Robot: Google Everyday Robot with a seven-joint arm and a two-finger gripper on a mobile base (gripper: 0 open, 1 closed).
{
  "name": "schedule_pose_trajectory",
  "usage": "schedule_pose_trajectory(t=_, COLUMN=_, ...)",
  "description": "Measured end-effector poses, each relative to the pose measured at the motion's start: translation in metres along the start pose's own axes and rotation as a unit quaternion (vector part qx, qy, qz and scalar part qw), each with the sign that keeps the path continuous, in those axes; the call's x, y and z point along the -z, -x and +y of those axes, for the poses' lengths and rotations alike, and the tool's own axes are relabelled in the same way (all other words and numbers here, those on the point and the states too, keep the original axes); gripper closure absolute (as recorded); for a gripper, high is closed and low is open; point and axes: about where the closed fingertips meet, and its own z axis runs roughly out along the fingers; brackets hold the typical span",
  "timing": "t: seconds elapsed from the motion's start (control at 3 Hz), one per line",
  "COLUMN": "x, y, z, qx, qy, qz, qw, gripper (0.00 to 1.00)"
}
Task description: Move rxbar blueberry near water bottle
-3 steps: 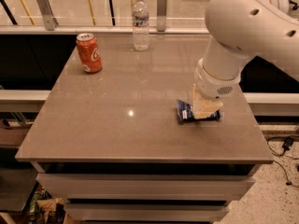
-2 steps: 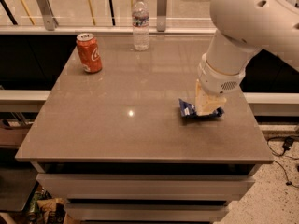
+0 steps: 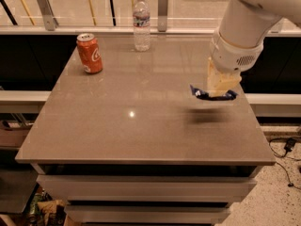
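Gripper: the gripper (image 3: 219, 89) hangs over the right side of the table, pointing straight down from the white arm (image 3: 244, 27) that enters from the upper right corner.
Fingers: the pale yellowish fingers (image 3: 221, 80) are clamped on the bar from above, about its middle.
Bar: the bar (image 3: 198, 92), in a dark blue wrapper, lies flat and roughly level in the grip, with its two ends sticking out left and right of the fingers.
Height: the bar is clear of the table top. A soft dark shadow (image 3: 203, 116) lies on the surface below it and a little toward the front, apart from the bar.
Bottle: the bottle (image 3: 141, 23), clear with a white cap and a label band, stands upright near the middle of the table's back edge.
Bar to bottle: they are well apart, the bar to the right of the bottle and nearer the front.
Can: the orange can (image 3: 89, 53) stands upright near the back left corner, left of the bottle and not touching it.
Table: the table (image 3: 117, 140) has a grey, glossy top with a small bright glint near its centre.
Behind: a rail (image 3: 188, 31) with upright posts runs along the back edge.
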Motion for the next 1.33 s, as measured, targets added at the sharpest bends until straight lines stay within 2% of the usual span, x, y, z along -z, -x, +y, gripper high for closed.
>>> schedule_pose_trajectory(t=0.33, x=0.023, y=-0.007, z=-0.015, qx=0.003, qy=-0.016, qz=0.013, qw=0.9998, gripper=1.0)
schedule_pose_trajectory(t=0.67, x=0.046, y=-0.01, z=-0.038, qx=0.008, qy=-0.042, qz=0.029, qw=0.9987, gripper=1.0)
schedule_pose_trajectory(t=1.0, x=0.062, y=-0.011, z=-0.07, qx=0.016, qy=-0.079, qz=0.038, qw=0.996, gripper=1.0)
schedule_pose_trajectory(t=1.33, x=0.071, y=-0.008, z=-0.099, qx=0.026, qy=-0.105, qz=0.046, qw=0.9931, gripper=1.0)
